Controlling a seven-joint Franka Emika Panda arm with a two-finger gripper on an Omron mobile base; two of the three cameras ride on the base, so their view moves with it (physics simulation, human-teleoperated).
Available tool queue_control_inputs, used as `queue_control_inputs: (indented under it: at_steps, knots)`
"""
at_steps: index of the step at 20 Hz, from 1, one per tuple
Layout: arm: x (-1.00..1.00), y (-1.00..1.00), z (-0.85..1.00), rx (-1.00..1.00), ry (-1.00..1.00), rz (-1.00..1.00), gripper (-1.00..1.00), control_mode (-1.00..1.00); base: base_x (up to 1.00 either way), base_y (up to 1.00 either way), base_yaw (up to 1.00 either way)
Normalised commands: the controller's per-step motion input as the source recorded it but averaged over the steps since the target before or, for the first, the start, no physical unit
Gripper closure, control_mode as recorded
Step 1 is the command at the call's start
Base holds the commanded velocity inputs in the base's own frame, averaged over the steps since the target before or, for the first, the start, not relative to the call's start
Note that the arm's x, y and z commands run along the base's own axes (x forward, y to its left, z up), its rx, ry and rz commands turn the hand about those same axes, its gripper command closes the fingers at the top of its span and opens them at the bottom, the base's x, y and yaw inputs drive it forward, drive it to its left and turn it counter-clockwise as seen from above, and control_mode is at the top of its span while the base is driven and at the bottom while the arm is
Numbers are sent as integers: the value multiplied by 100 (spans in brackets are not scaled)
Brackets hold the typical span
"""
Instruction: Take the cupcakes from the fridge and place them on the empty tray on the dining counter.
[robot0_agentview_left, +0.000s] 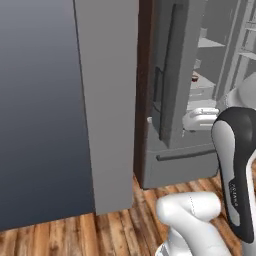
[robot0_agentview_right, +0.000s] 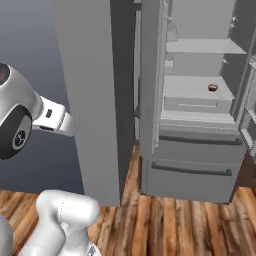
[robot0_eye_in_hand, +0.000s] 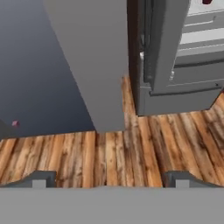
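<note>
Well, we're parked in front of the fridge (robot0_agentview_right: 200, 115) with its doors swung open, and we can pick out one of the cupcakes (robot0_agentview_right: 213, 88), a small dark-wrapped one, sitting on a pale middle shelf toward the right; from the left base view a small reddish one (robot0_agentview_left: 195, 77) peeks past the open left door (robot0_agentview_left: 172, 75). Our gripper (robot0_eye_in_hand: 111, 177) hangs well back from all that, fingers spread wide and holding nothing, pointed down at the wooden floor (robot0_eye_in_hand: 113, 153) beside a tall grey panel (robot0_eye_in_hand: 94, 65). So what could bite us from here? We judge the open left door is the main hazard: it stands between the arm and the shelf, and a straight swing in could clip its edge or handle. The cupcakes are tiny, so a slightly off approach could nudge one deeper or tip it over instead of gripping it. And with the shelf above close over them, coming in too high risks a knock there too.
</note>
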Motion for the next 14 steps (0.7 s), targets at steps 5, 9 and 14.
queue_control_inputs:
  at_steps: [5, 9, 14]
  knots:
    - [0, 0, 0, 0, 0, 0, -100, 100, -2, -100, 1]
    - [0, 0, 0, 0, 0, 0, -100, 100, 21, -100, 2]
    - [0, 0, 0, 0, 0, 0, -100, 100, 81, -100, 13]
